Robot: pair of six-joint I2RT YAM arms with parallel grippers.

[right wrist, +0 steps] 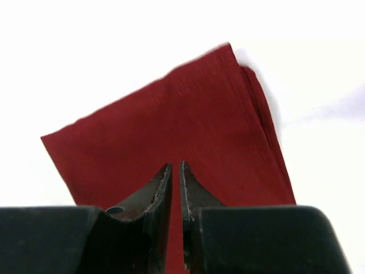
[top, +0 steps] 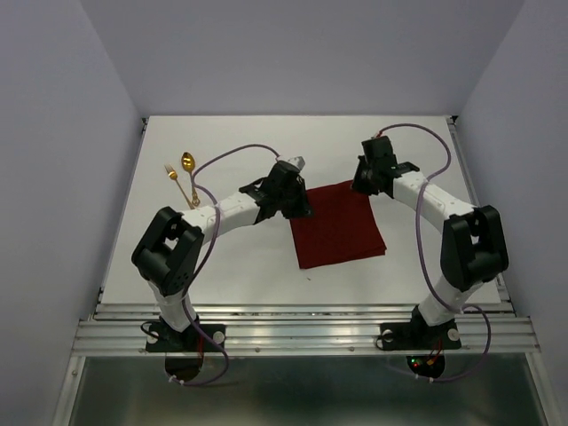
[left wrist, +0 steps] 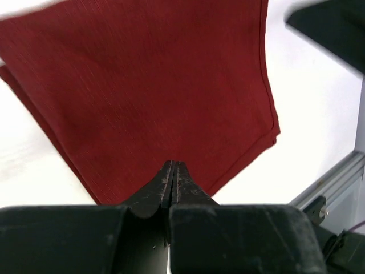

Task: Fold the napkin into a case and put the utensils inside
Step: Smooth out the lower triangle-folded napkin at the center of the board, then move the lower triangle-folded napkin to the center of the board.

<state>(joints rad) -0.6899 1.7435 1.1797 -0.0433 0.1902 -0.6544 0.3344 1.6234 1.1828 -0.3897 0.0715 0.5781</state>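
Observation:
The dark red napkin point(top: 337, 226) lies flat mid-table, folded in layers into a broad rough square; no case is in view. My left gripper point(top: 300, 211) hovers at its far left corner. In the left wrist view, that gripper point(left wrist: 173, 165) is shut with nothing visible between the jaws, and the napkin point(left wrist: 159, 85) spreads beyond them. My right gripper point(top: 362, 185) is at the far right corner. In the right wrist view, its jaws point(right wrist: 175, 166) stand a narrow slit apart above the napkin point(right wrist: 171, 131). The gold spoon point(top: 188, 164) and fork point(top: 173, 175) lie far left.
The white table point(top: 222, 266) ends at a metal rail point(top: 302, 324) along the near edge. Grey walls close in the left, right and far sides. Purple cables loop off both arms.

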